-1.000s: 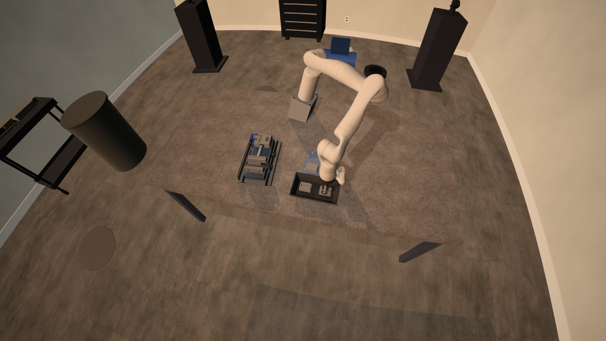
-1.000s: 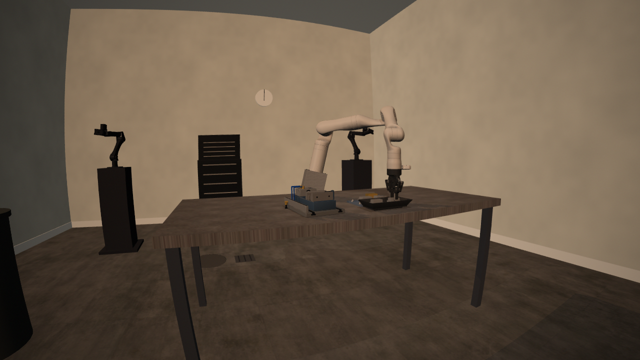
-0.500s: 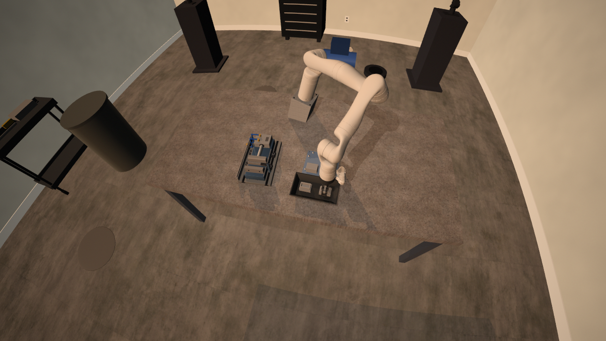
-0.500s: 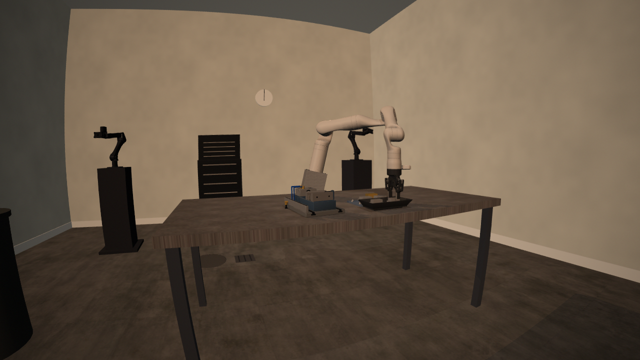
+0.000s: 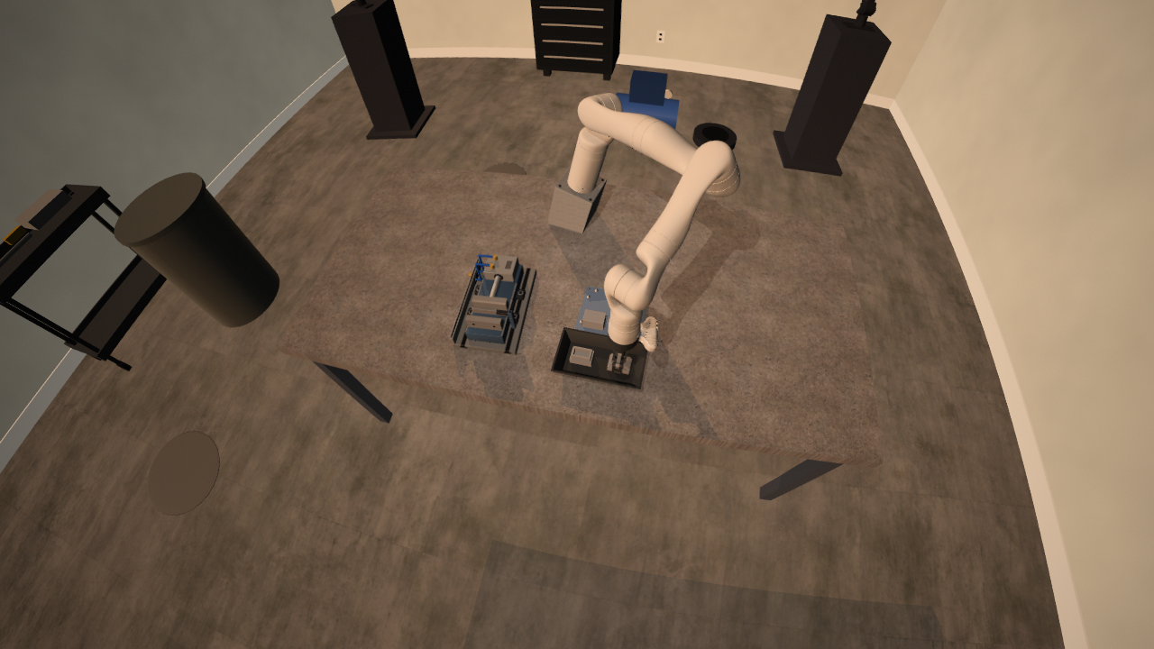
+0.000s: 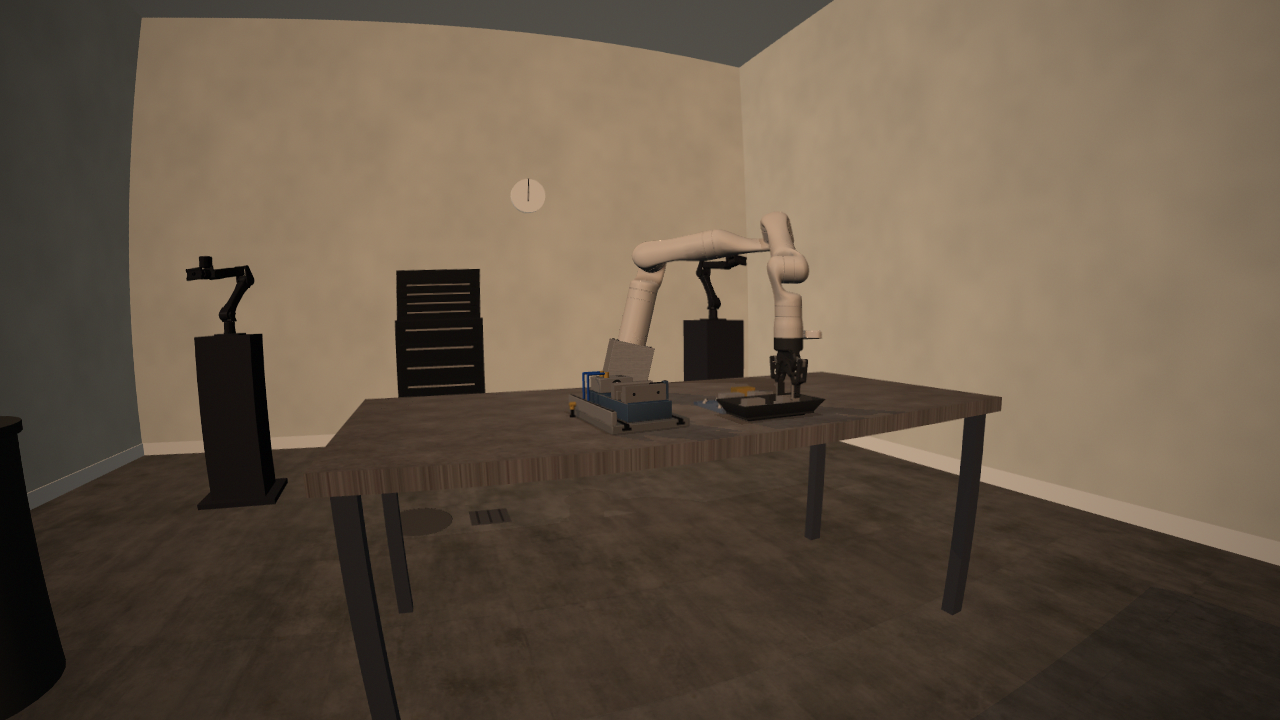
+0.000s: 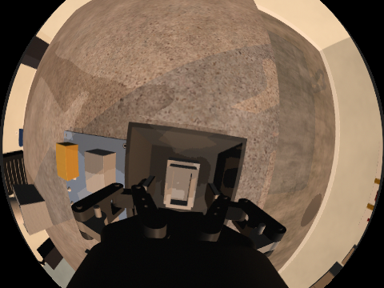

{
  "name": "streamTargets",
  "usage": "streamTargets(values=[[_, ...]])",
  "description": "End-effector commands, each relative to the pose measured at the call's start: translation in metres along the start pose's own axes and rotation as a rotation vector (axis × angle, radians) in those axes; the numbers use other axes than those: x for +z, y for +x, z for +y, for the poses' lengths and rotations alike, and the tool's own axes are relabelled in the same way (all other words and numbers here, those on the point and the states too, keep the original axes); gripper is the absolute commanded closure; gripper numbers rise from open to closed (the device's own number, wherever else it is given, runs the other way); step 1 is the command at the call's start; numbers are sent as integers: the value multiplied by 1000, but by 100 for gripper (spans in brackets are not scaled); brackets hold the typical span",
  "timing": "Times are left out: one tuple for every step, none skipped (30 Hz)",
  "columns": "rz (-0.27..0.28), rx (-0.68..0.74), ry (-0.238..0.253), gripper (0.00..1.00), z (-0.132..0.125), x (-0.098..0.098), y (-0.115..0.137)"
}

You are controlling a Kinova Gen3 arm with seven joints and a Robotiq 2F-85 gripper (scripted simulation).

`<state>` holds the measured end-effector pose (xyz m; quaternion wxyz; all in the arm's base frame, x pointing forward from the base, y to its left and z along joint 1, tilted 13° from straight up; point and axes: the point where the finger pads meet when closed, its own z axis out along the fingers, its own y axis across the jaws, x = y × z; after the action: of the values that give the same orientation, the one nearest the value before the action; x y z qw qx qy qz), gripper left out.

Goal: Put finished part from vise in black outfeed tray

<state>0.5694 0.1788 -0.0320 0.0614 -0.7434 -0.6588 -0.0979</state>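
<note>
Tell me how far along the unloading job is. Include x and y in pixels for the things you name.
Looks done: the finished part [image 5: 614, 369] [image 6: 788, 400] [image 7: 180, 186] lies flat, pocket up, in the black tray [image 5: 597, 381] [image 6: 769, 411] [image 7: 140, 160] beside the other block [image 5: 581, 355] [image 6: 759, 402]. In hand: nothing; the gripper [image 5: 619, 362] [image 6: 789, 396] [image 7: 180, 187] is open around it. Left: moving clear, likely straight up.

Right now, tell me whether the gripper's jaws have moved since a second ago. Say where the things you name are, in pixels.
Yes. The gripper [image 5: 619, 362] [image 6: 788, 397] [image 7: 180, 187] has spread its jaws farther apart, judged against the unmoved black outfeed tray [image 5: 597, 379] [image 6: 760, 411] [image 7: 139, 160] in the exterior view.
</note>
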Motion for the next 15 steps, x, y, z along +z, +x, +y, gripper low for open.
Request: streamTargets(values=[[1,0,-2,33,1,-1,0],[1,0,-2,33,1,-1,0],[1,0,-2,33,1,-1,0],[1,0,-2,33,1,-1,0],[1,0,-2,33,1,-1,0],[1,0,-2,33,1,-1,0],[1,0,-2,33,1,-2,0],[1,0,-2,33,1,-3,0],[1,0,-2,33,1,-4,0],[1,0,-2,33,1,-6,0],[1,0,-2,33,1,-8,0],[1,0,-2,33,1,-10,0],[1,0,-2,33,1,-13,0],[1,0,-2,33,1,-16,0],[1,0,-2,33,1,-20,0]])
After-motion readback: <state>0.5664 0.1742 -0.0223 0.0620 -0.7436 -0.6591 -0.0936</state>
